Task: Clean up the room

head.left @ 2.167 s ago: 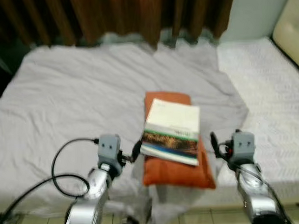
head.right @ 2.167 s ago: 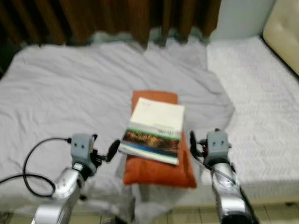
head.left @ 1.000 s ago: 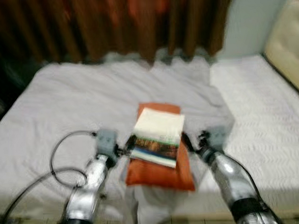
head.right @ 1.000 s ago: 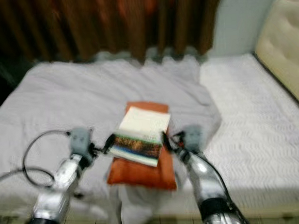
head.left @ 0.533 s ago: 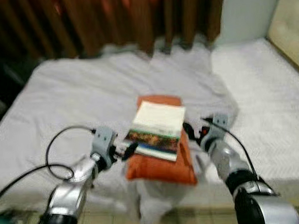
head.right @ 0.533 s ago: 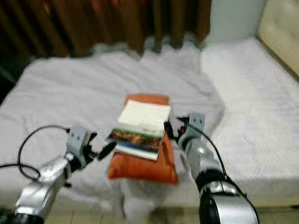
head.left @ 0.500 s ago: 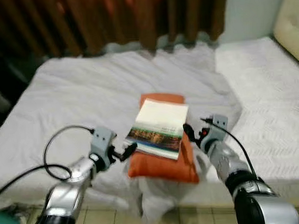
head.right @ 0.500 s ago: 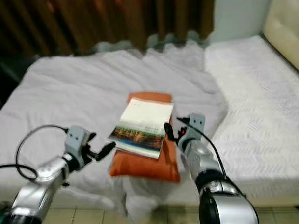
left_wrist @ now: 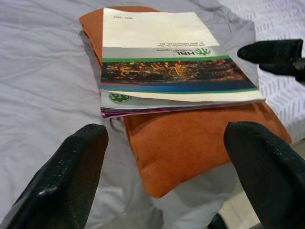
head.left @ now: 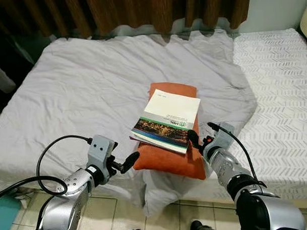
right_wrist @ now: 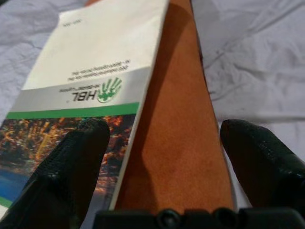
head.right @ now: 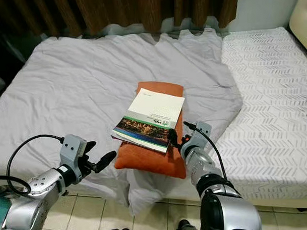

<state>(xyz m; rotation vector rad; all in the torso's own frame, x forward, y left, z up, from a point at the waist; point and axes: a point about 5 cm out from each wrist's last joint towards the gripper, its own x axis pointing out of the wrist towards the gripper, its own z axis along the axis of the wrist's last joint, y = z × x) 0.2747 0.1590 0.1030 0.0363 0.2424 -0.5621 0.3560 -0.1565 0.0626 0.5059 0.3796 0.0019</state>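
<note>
An orange pillow (head.left: 168,162) lies near the front edge of the bed, with a magazine (head.left: 168,119) flat on top of it. My left gripper (head.left: 129,160) is open, low by the pillow's front left corner, apart from it. In the left wrist view the gripper (left_wrist: 164,157) has its fingers spread wide, facing the pillow (left_wrist: 190,143) and the magazine (left_wrist: 167,71). My right gripper (head.left: 193,139) is open at the pillow's right side, close to the magazine's near corner. In the right wrist view the gripper (right_wrist: 167,157) frames the pillow's edge (right_wrist: 181,119) and the magazine (right_wrist: 95,81).
A crumpled grey sheet (head.left: 92,87) covers the bed's left and middle. White patterned mattress (head.left: 279,90) shows on the right. Brown curtains (head.left: 139,9) hang behind, and a beige headboard (head.right: 301,19) stands far right. Tiled floor (head.left: 127,217) lies below the bed edge, with a teal object (head.left: 3,213) at lower left.
The camera has shifted and the picture has sharpened. My right gripper has come in from the right to the pillow's side. The left gripper keeps its place by the front left corner.
</note>
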